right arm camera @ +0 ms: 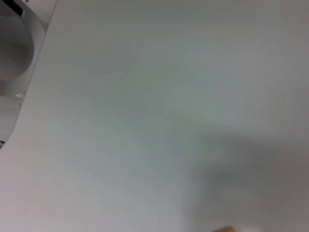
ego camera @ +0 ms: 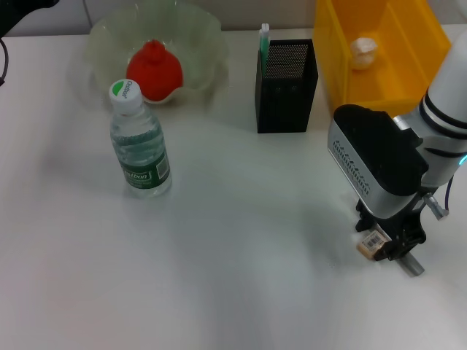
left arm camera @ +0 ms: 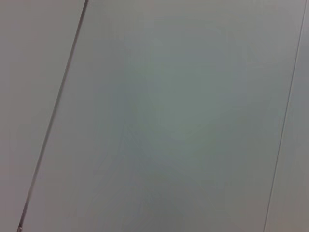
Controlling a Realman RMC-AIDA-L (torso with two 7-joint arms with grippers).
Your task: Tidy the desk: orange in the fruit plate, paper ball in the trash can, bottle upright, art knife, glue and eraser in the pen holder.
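My right gripper (ego camera: 385,239) hangs low over the table's near right, closing on a tan eraser (ego camera: 371,243) with a barcode label that sticks out to one side. The eraser's edge (right arm camera: 223,229) just shows in the right wrist view. The bottle (ego camera: 139,141) stands upright at centre left. The orange (ego camera: 155,71) lies in the glass fruit plate (ego camera: 206,40) behind it. A green-and-white stick (ego camera: 264,40) stands in the black mesh pen holder (ego camera: 287,91). The paper ball (ego camera: 363,49) lies in the yellow trash can (ego camera: 341,80). The art knife is not visible.
A short grey piece (ego camera: 412,264) pokes out below the right gripper; I cannot tell what it is. A dark part of the left arm (ego camera: 14,16) sits at the far left corner. The left wrist view holds only a plain pale surface (left arm camera: 154,116).
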